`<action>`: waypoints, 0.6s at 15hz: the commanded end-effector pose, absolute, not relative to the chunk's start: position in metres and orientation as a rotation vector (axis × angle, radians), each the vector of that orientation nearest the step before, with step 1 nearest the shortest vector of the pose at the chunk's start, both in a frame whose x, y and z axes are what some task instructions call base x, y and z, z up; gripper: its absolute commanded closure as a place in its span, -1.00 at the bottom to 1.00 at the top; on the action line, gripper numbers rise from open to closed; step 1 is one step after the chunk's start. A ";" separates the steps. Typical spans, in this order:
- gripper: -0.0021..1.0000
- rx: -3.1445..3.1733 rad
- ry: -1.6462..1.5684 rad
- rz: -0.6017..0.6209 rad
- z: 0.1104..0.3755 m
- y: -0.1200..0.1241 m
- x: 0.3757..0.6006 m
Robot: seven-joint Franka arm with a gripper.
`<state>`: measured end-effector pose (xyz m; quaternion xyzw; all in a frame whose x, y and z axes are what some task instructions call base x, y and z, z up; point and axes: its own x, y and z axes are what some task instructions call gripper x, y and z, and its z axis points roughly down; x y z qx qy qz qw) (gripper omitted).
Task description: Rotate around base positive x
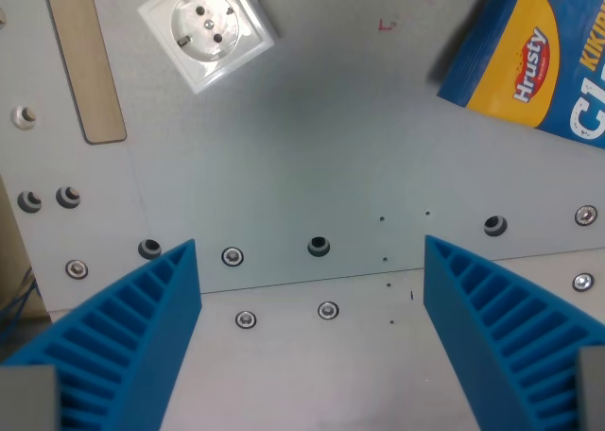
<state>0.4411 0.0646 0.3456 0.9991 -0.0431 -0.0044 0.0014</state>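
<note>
My gripper is open and empty. Its two blue ribbed fingers rise from the bottom corners of the wrist view, wide apart. Nothing lies between them. Below them is a grey metal plate with bolts and holes. A white wall socket lies tilted at the top left. A blue and yellow "Hrusty" snack box lies at the top right, cut off by the frame edge. Both are well apart from the fingers.
A light wooden strip lies along the left side of the plate. A row of screws and holes crosses the plate near a seam between the fingertips. A small red mark is at the top.
</note>
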 end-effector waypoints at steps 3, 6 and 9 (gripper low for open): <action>-1.00 3.176 -0.137 -0.008 0.348 0.065 0.441; -1.00 3.216 -0.139 -0.011 0.348 0.065 0.441; -1.00 3.256 -0.140 -0.014 0.348 0.065 0.441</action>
